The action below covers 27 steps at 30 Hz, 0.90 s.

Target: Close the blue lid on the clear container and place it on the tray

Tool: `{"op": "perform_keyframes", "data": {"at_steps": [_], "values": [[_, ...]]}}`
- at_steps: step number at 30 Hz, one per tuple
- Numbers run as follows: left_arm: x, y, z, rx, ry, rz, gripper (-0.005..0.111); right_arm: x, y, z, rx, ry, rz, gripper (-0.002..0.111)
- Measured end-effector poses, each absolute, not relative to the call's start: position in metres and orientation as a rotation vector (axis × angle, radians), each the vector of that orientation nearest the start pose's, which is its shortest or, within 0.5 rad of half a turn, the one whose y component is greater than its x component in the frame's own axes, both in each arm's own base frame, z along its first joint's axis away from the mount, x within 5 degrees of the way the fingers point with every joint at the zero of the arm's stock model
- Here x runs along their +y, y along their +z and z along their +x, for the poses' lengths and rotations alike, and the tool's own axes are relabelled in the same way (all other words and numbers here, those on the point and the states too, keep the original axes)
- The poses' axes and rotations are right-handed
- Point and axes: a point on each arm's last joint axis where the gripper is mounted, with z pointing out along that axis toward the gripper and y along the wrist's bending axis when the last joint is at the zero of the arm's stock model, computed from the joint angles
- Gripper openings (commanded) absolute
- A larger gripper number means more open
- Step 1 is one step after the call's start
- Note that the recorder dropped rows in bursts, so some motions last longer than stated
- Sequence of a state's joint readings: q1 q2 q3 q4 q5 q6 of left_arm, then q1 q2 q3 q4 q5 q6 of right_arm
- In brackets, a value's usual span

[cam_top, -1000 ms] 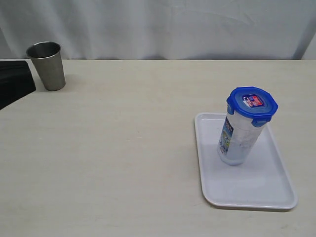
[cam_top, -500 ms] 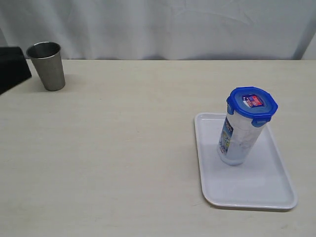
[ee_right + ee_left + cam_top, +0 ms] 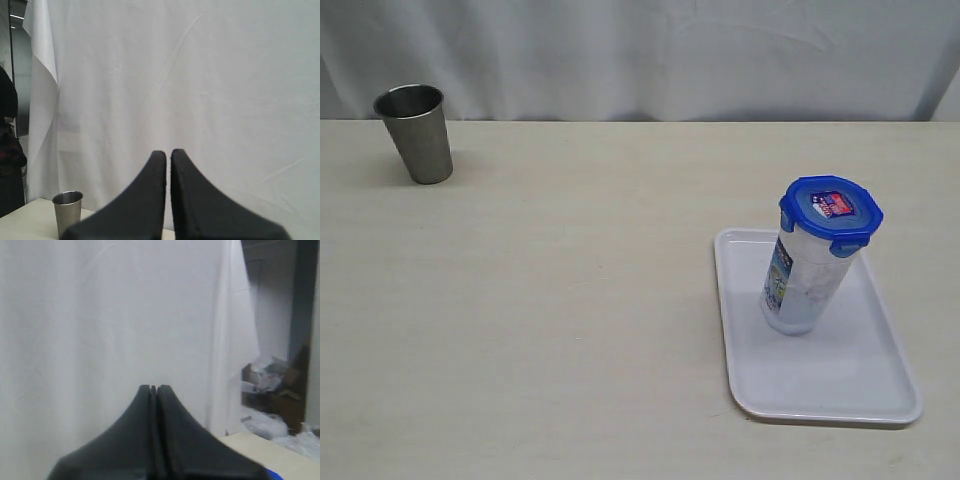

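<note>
The clear container (image 3: 801, 280) stands upright on the white tray (image 3: 840, 385) at the right of the exterior view, with the blue lid (image 3: 831, 213) sitting on top of it, flaps down. Neither arm shows in the exterior view. My left gripper (image 3: 154, 388) is shut with nothing in it, raised and facing the white curtain; a sliver of the blue lid (image 3: 276, 473) shows at that view's edge. My right gripper (image 3: 168, 152) is shut and empty too, also facing the curtain.
A grey steel cup (image 3: 416, 133) stands at the far left back of the table (image 3: 570, 300), also seen as the steel cup (image 3: 67, 211) in the right wrist view. A white curtain (image 3: 650, 55) hangs behind the table. Clutter lies beyond the curtain's edge in the left wrist view.
The dark left arm at the left edge of the exterior view has drawn back and gone out of that view. The container, lid and tray have not moved.
</note>
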<state>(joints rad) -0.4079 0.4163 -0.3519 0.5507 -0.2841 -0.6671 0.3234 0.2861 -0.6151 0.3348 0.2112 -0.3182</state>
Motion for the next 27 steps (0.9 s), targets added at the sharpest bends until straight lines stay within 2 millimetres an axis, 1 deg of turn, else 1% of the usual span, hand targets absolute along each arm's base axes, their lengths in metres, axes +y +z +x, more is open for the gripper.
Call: {"op": "perform_keyframes", "data": {"at_steps": [3, 7, 10, 13, 17, 19, 24, 27], "values": [[-0.039, 0.318, 0.079, 1.337, -0.46, 0.259, 0.0, 0.022, 0.381, 0.045, 1.335, 0.327, -0.27, 0.005], [-0.033, 0.306, 0.075, 1.388, -0.333, 0.308, 0.0, 0.022, 0.381, 0.045, 1.335, 0.327, -0.27, 0.005], [-0.03, 0.301, 0.069, 1.38, -0.281, 0.335, 0.0, 0.022, 0.381, 0.045, 1.335, 0.327, -0.27, 0.005], [-0.024, 0.298, 0.061, 1.345, -0.236, 0.317, 0.0, 0.022, 0.381, 0.045, 1.335, 0.327, -0.27, 0.005], [-0.015, 0.293, 0.052, 1.31, -0.163, 0.249, 0.0, 0.022, 0.381, 0.045, 1.335, 0.327, -0.27, 0.005], [-0.011, 0.29, 0.048, 1.309, -0.147, 0.182, 0.0, 0.022, 0.381, 0.045, 1.335, 0.327, -0.27, 0.005], [-0.005, 0.283, 0.042, 1.313, -0.138, 0.034, 0.0, 0.022, 0.381, 0.045, 1.335, 0.327, -0.27, 0.005], [-0.003, 0.274, 0.042, 1.32, -0.122, 0.005, 0.0, 0.022, 0.381, 0.045, 1.335, 0.327, -0.27, 0.005]]}}
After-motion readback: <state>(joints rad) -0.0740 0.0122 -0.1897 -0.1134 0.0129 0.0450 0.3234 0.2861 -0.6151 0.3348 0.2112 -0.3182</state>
